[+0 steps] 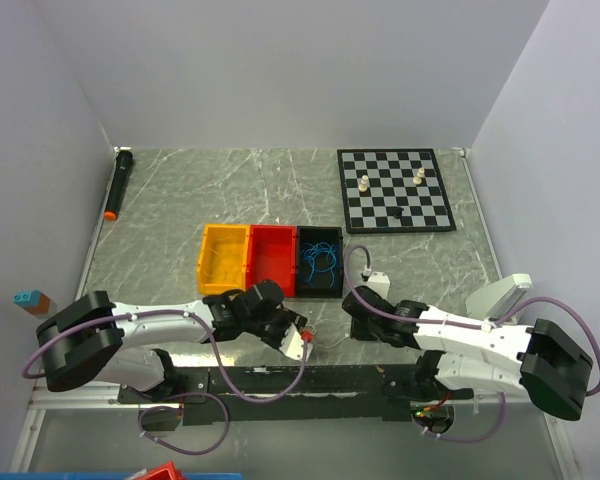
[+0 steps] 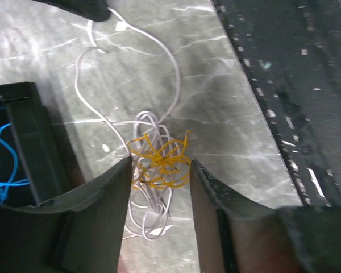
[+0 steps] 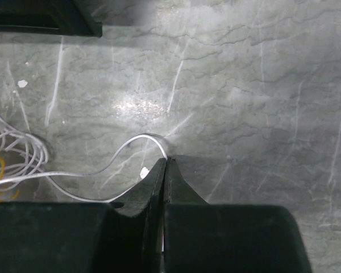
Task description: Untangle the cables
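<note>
Yellow-orange cable lies in a curly clump on the table, tangled with loops of white cable. My left gripper is open, its fingers standing either side of that clump and low over it. One strand of the white cable runs off across the table to my right gripper, which is shut on its end. In the top view the left gripper and right gripper sit close together in front of the bins. Blue cable lies coiled inside the black bin.
A yellow bin and a red bin stand in a row left of the black bin. A chessboard with a few pieces lies at the back right. A black marker rests at the far left edge.
</note>
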Robot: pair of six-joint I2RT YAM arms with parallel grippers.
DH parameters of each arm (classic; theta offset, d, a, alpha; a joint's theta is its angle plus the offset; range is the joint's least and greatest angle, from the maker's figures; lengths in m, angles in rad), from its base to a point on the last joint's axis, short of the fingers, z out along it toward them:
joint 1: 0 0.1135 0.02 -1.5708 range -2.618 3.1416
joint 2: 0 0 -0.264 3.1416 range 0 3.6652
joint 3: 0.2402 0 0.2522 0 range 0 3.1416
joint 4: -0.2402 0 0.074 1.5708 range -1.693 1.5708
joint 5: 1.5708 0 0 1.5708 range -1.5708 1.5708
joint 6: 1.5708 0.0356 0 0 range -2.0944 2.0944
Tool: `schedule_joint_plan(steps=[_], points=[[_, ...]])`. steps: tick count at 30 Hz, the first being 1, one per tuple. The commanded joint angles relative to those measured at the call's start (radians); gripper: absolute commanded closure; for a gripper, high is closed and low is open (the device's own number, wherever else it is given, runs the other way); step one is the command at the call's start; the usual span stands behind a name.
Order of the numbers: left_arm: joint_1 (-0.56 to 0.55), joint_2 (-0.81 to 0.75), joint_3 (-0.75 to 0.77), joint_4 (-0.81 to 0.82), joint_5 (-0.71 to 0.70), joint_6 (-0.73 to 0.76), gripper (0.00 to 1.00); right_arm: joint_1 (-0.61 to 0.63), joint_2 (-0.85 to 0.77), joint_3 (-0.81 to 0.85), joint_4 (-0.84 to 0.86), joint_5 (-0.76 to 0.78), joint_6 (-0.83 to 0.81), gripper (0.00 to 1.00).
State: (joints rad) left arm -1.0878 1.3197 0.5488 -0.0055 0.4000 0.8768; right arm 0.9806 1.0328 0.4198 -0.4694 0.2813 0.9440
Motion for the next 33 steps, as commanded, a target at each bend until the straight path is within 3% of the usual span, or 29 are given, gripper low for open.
schedule_joint_plan(steps=[1, 6, 8, 14, 19, 24, 33], points=[[-0.014, 0.004, -0.013, 0.113, -0.035, 0.033, 0.56, -0.008, -0.025, -0.01, 0.037, -0.022, -0.02, 1.0], [-0.018, 0.006, -0.001, 0.11, -0.039, 0.034, 0.87, -0.019, -0.037, -0.015, 0.034, -0.028, -0.031, 1.0], [-0.018, -0.008, 0.016, 0.082, -0.041, 0.015, 0.93, -0.022, -0.046, -0.019, 0.031, -0.025, -0.031, 1.0], [-0.018, -0.091, 0.085, 0.007, -0.027, -0.08, 0.98, -0.034, -0.056, -0.016, 0.023, -0.031, -0.04, 1.0], [-0.018, -0.177, 0.218, -0.213, 0.049, -0.168, 0.97, -0.042, -0.053, 0.005, 0.002, -0.013, -0.042, 1.0], [-0.018, -0.272, 0.278, -0.35, 0.157, -0.156, 0.97, -0.054, -0.044, 0.025, 0.008, -0.008, -0.053, 1.0], [-0.006, -0.324, 0.385, -0.142, 0.001, -0.459, 0.99, -0.054, 0.016, 0.033, 0.025, 0.028, -0.037, 1.0]])
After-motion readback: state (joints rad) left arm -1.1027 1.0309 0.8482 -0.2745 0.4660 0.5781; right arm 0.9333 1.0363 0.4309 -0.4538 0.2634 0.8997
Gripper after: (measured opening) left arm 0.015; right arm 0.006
